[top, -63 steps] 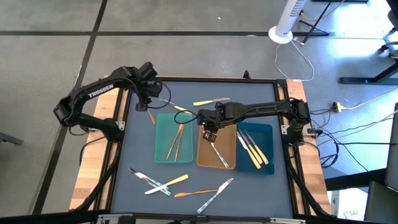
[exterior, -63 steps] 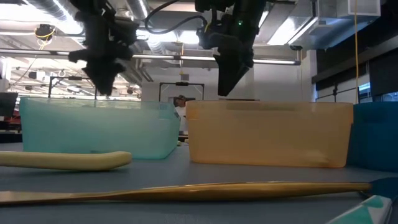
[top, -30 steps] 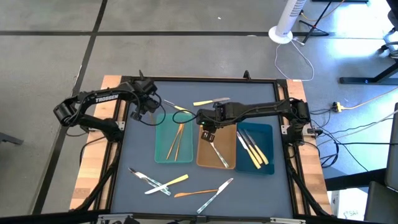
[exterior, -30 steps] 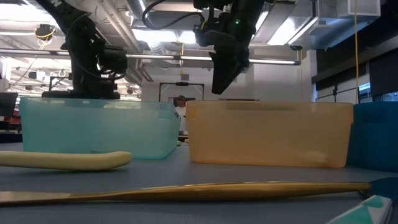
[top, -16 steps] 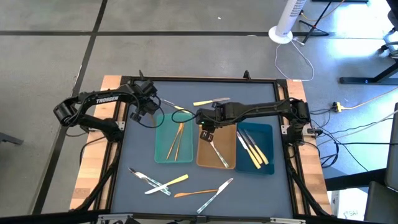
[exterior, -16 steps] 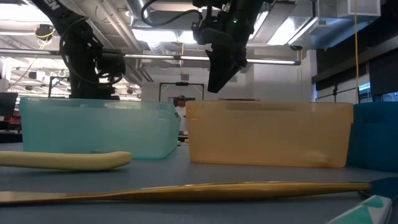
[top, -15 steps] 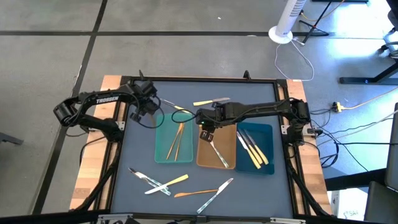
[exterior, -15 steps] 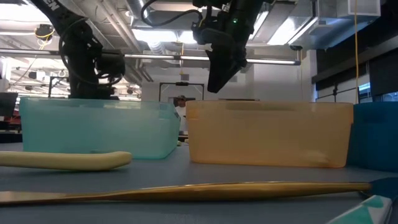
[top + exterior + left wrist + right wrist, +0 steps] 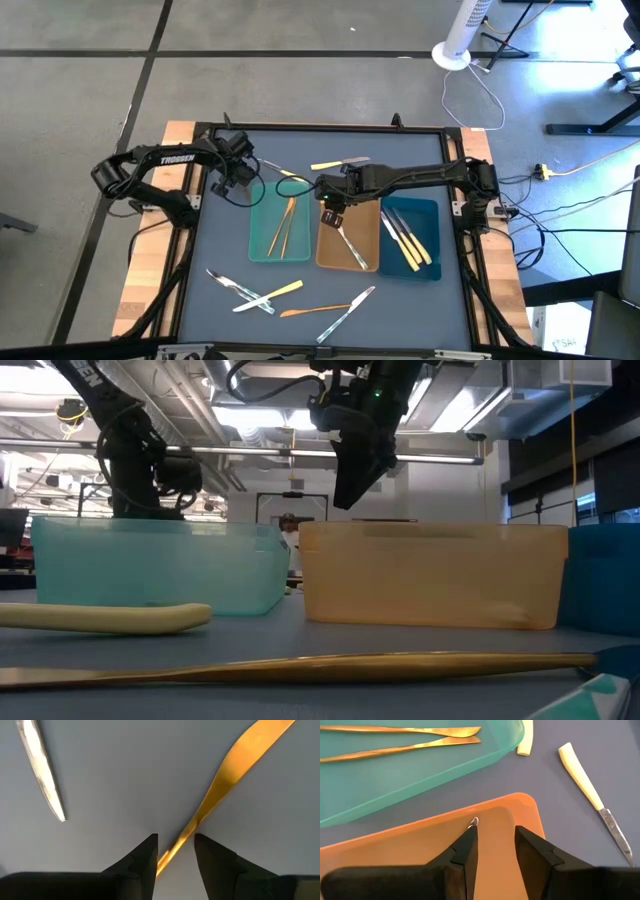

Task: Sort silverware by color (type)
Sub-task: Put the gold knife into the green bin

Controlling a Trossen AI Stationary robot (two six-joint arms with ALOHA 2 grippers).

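Your left gripper [image 9: 175, 851], upper left, straddles a gold utensil [image 9: 227, 782], fingers apart, apparently poised to grasp; the right gripper [image 9: 495, 851], parted, empty, hovers over the tan tray [image 9: 420, 850].

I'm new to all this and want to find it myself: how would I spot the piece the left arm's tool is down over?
Find the teal tray in the high view; off its far left corner the left tool sits low over the mat. Between its open fingers lies a slim gold utensil. It is all gold, unlike the silver blade lying apart from it.
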